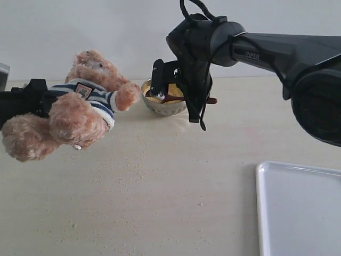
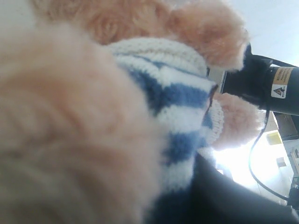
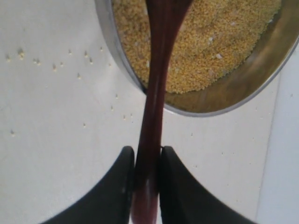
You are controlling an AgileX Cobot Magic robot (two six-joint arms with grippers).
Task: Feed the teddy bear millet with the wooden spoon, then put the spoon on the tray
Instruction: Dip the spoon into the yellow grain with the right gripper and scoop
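Exterior view: left gripper (image 1: 33, 97) mostly hidden behind teddy bear (image 1: 80, 106), finger state unclear. Bare tabletop (image 1: 160, 186) in front, stray grains. Centre: right gripper (image 3: 146, 177) pinches wooden spoon (image 3: 152, 116) handle, head over millet (image 3: 210, 42) in metal bowl (image 1: 162, 106). Tray (image 1: 298, 213) lower right, cropped by frame.

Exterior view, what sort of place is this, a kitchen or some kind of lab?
Probably a robotics lab bench, not a kitchen: a black robot arm marked PIPER works over a pale tabletop against a plain wall, with a teddy bear as a prop.
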